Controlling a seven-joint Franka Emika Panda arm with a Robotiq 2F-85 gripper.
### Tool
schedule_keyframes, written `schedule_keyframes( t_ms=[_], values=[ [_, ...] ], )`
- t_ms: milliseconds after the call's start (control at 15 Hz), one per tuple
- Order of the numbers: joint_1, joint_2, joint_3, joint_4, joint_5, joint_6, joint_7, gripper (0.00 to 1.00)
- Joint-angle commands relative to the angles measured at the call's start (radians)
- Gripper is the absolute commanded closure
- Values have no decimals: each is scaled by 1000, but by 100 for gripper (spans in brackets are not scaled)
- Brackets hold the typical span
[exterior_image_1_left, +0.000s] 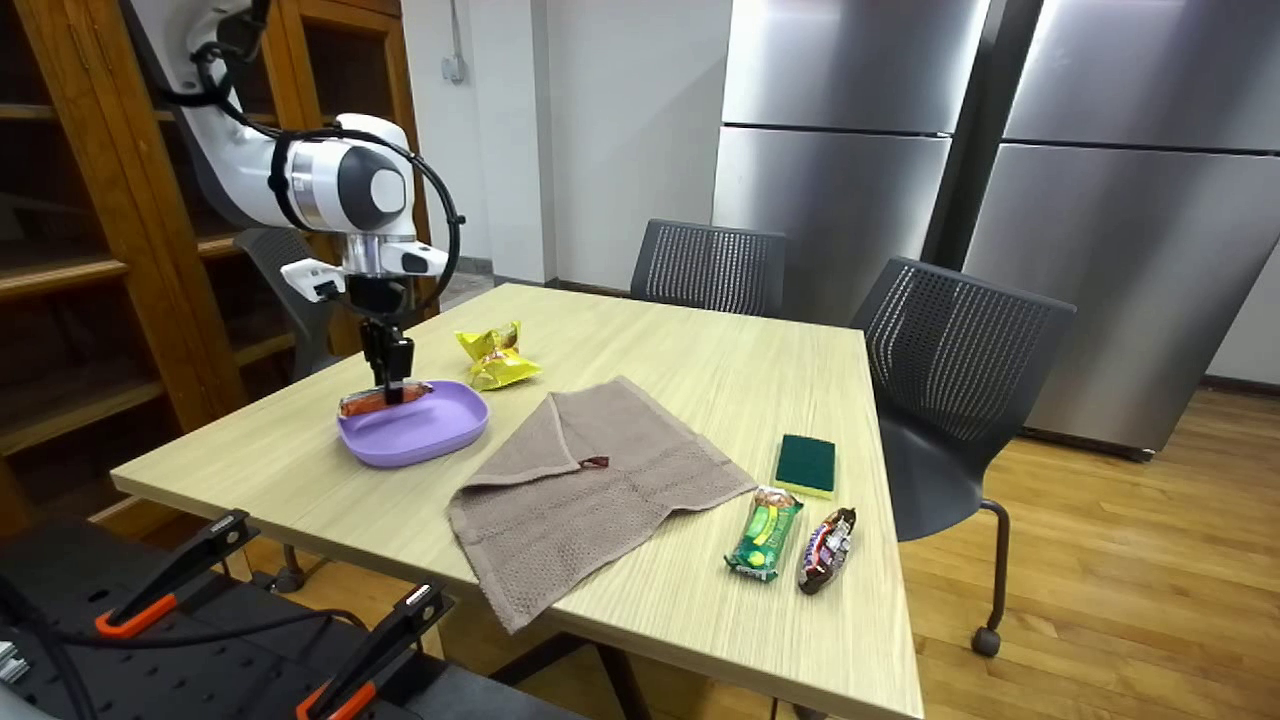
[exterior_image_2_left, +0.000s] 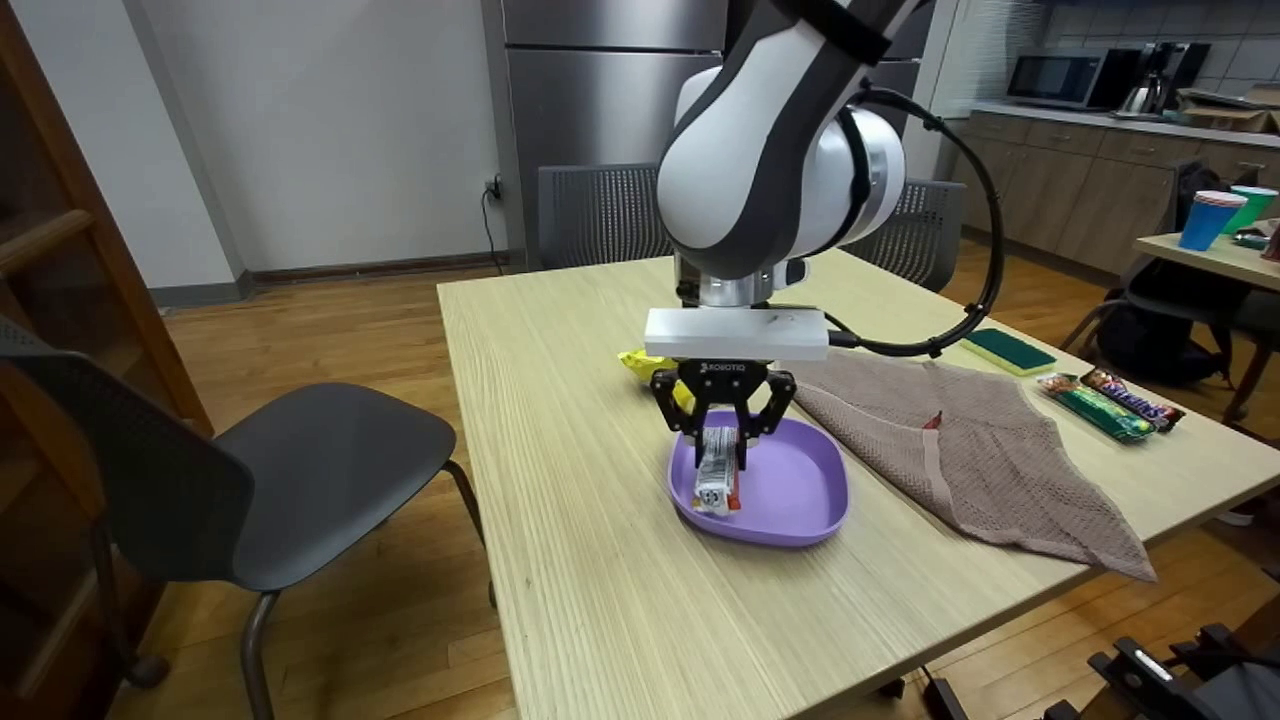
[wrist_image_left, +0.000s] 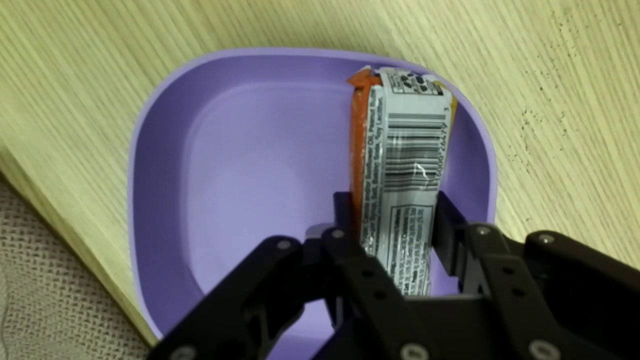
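One claw (wrist_image_left: 392, 215), one wrapped bar (wrist_image_left: 407, 155) clasped, one purple plate (wrist_image_left: 250, 165) beneath

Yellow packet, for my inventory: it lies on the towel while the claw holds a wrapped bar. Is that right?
Not quite: the yellow packet lies on the table, not on the towel, as an exterior view shows. The claw does hold a wrapped bar.
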Motion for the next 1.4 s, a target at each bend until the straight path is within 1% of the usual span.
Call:
schedule_keyframes(
  t_ms=[0, 800, 867, 933, 1067, 1133, 1200, 1267, 1333],
  values=[
    [-13, 19, 8, 26, 12, 11, -29, 84],
    [-11, 64, 0, 94, 10, -3, -30, 84],
    [-12, 66, 3, 97, 11, -6, -32, 54],
    [-12, 68, 2, 99, 12, -8, -32, 34],
    [-8, 61, -3, 93, 8, -7, -27, 20],
    [-6, 54, -5, 87, 7, -5, -23, 12],
    [-2, 46, -11, 81, 3, -4, -17, 5],
    [2, 39, -16, 75, 0, -3, -11, 0],
    [4, 27, -21, 65, -1, 0, -6, 0]
  ],
)
